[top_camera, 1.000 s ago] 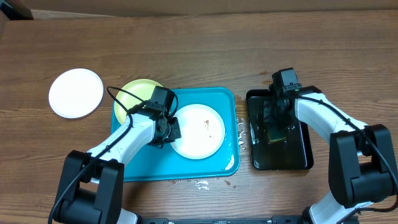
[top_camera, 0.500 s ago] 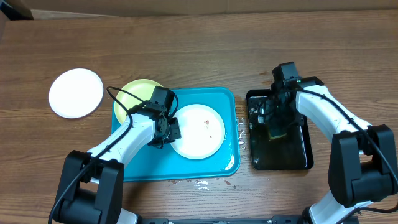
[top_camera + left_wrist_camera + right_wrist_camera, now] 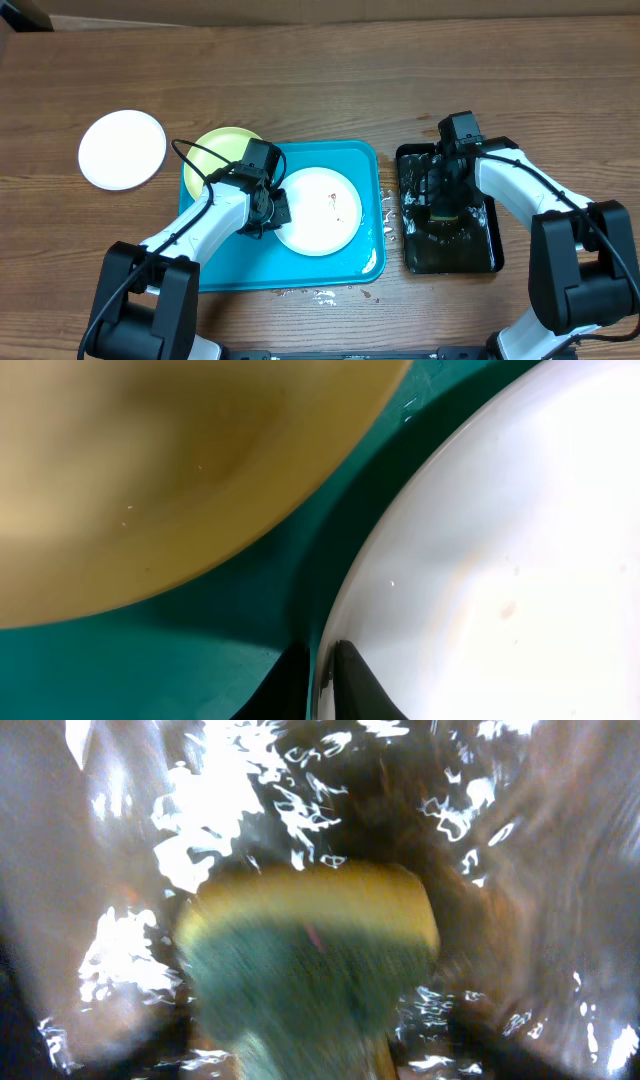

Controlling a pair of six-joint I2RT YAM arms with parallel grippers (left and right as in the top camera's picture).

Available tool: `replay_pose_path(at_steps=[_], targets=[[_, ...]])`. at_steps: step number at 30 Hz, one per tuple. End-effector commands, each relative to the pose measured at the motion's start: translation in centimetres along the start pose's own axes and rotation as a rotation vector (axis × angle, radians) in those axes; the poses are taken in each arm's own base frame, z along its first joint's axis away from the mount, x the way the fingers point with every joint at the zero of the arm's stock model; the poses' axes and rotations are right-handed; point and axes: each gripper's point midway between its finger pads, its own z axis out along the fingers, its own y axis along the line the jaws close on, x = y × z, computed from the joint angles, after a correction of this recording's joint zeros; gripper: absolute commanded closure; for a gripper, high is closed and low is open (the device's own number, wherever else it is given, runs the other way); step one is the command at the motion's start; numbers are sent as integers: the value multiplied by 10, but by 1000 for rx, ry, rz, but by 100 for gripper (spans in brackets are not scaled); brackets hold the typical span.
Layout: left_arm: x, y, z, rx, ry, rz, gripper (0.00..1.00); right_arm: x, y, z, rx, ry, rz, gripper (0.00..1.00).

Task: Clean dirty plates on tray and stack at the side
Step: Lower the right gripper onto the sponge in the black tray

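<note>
Far left: white plate (image 3: pixel 122 149) alone on the tabletop (image 3: pixel 330 80).
Left of centre: yellow-green plate (image 3: pixel 235 140) overlapping the blue tray (image 3: pixel 300 268) corner, partly hidden by the left arm (image 3: pixel 205 222).
Left gripper (image 3: pixel 279 208): closed on the smeared plate (image 3: pixel 320 212) rim inside the tray; only the wrist view shows the pinch.
Right gripper (image 3: pixel 445 205): over a sponge (image 3: pixel 310 950) in the black tray (image 3: pixel 470 255); open.

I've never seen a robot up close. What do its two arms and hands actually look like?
Both arms look alike: smooth white shells linked by chunky black joints, on black bases. A thin black cable loops beside the left arm. The left hand and right hand are black and boxy; the left's fingers are dark and tapered.
</note>
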Motion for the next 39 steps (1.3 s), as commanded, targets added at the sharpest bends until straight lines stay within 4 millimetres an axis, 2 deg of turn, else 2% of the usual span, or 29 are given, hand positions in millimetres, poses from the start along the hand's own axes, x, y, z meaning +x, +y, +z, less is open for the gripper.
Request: replay_pose_path(at_steps=[1, 7, 9, 12, 13, 14, 17, 19, 20, 21, 23, 24, 25, 26, 30, 35, 39], targets=[[3, 3, 2, -11, 7, 12, 88, 17, -3, 3, 12, 75, -1, 0], [3, 3, 2, -11, 7, 12, 87, 35, -8, 7, 28, 136, 7, 0], [3, 3, 2, -11, 8, 12, 87, 39, -9, 11, 29, 139, 7, 6], [3, 3, 2, -12, 7, 12, 87, 40, -9, 14, 27, 136, 7, 7], [3, 3, 2, -11, 7, 12, 87, 41, -9, 14, 27, 136, 7, 12], [3, 3, 2, -11, 7, 12, 87, 42, -7, 14, 18, 142, 8, 22], [3, 3, 2, -12, 6, 13, 87, 45, 0, 14, -26, 158, 11, 30], [3, 3, 2, -12, 7, 12, 86, 47, 4, 13, -47, 167, 13, 43], [3, 3, 2, -12, 7, 12, 86, 47, 5, 13, -54, 170, 14, 57], [3, 3, 2, -12, 7, 12, 86, 47, 5, 13, -54, 169, 14, 65], [3, 3, 2, -12, 7, 12, 86, 47, 5, 13, -54, 168, 13, 75], [3, 3, 2, -12, 7, 12, 86, 47, 5, 13, -54, 168, 14, 74], [3, 3, 2, -12, 7, 12, 86, 47, 5, 13, -53, 169, 14, 56], [3, 3, 2, -12, 7, 12, 86, 48, 5, 13, -53, 172, 14, 52], [3, 3, 2, -12, 7, 12, 86, 50, 4, 13, -51, 179, 14, 48], [3, 3, 2, -11, 7, 12, 85, 51, 4, 12, -49, 186, 15, 48], [3, 3, 2, -12, 7, 12, 85, 53, 3, 12, -47, 194, 15, 37]])
